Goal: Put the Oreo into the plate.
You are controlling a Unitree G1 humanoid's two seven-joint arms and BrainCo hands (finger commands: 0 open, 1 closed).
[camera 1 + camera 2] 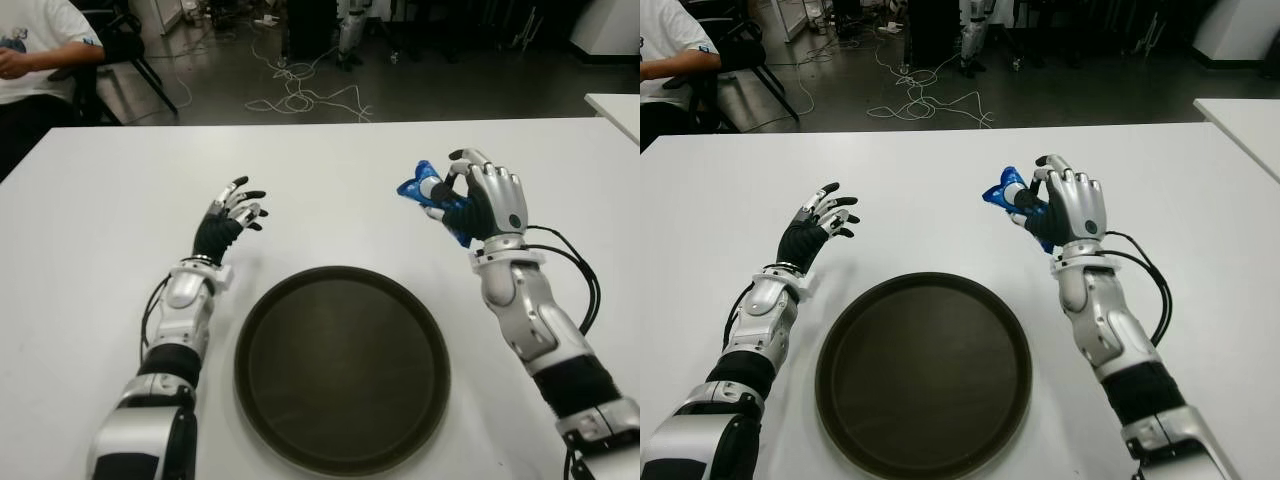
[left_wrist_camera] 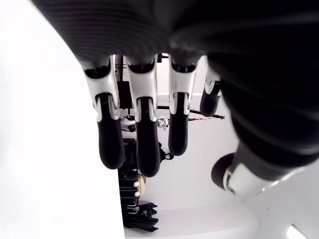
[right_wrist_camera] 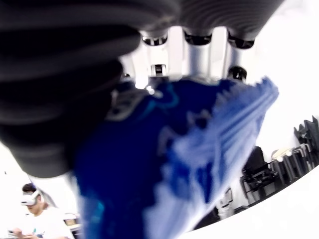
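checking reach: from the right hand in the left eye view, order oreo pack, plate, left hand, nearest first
1. Oreo pack: gripped in the right hand itself.
2. Plate: below it, toward the robot, centre of table.
3. Left hand: across the table on the left, open.

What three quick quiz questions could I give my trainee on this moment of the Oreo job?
1. True or false: the Oreo packet already lies in the plate.
2. Which hand holds the packet: A) left hand, B) right hand, C) neither?
3. Fill in: the left hand's fingers are ____ and hold nothing.

Key:
1. False; the plate holds nothing, and the packet is held above the table, beyond the plate's far right rim.
2. B.
3. Open.
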